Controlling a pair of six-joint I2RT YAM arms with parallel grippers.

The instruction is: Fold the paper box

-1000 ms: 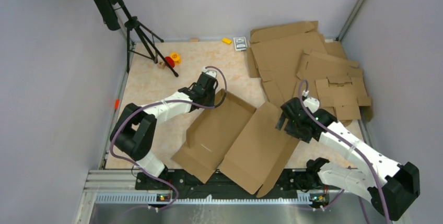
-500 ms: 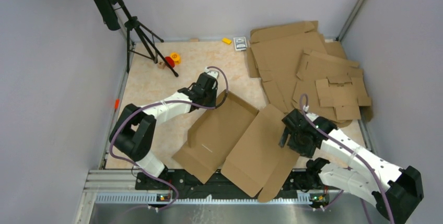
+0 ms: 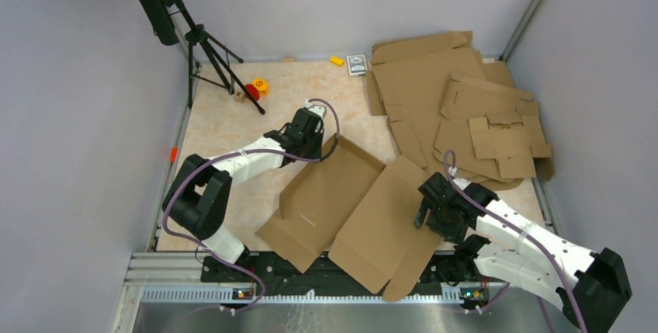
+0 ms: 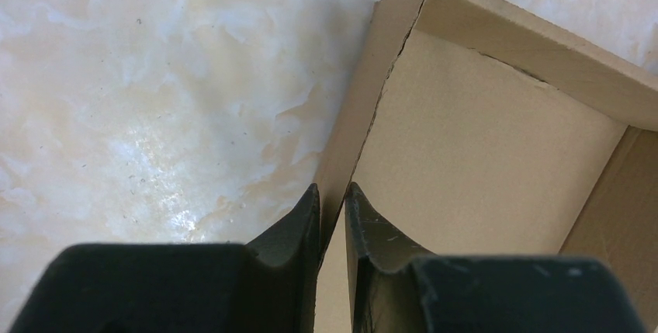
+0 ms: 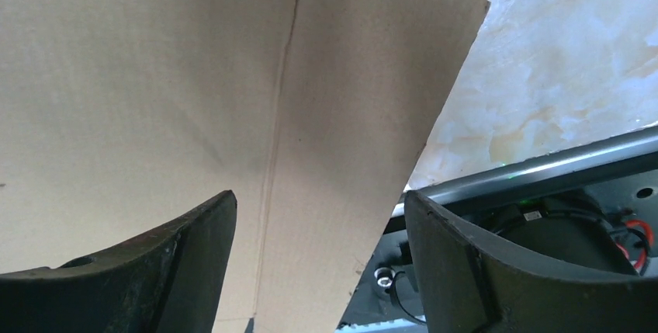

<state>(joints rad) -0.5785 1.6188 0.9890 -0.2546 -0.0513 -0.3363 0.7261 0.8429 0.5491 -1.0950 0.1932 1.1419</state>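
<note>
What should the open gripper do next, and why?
Probably the right gripper should drop and close on the right flap of the paper box to fold it up. It hangs open above that flap's crease, while the left gripper pinches the raised wall.

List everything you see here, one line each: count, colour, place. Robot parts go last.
box: one, brown, middle of the table, partly folded
cardboard sheets: several, brown, piled at the far right
tripod: one, black, far left corner
block: one, yellow, far edge
card: one, black and white, next to the pile
small pieces: three, red, yellow and tan, by a tripod foot
table: one, beige marbled, under everything
left hand: one, black, shut on the box's raised far-left wall
right hand: one, black, open over the box's right panel
</note>
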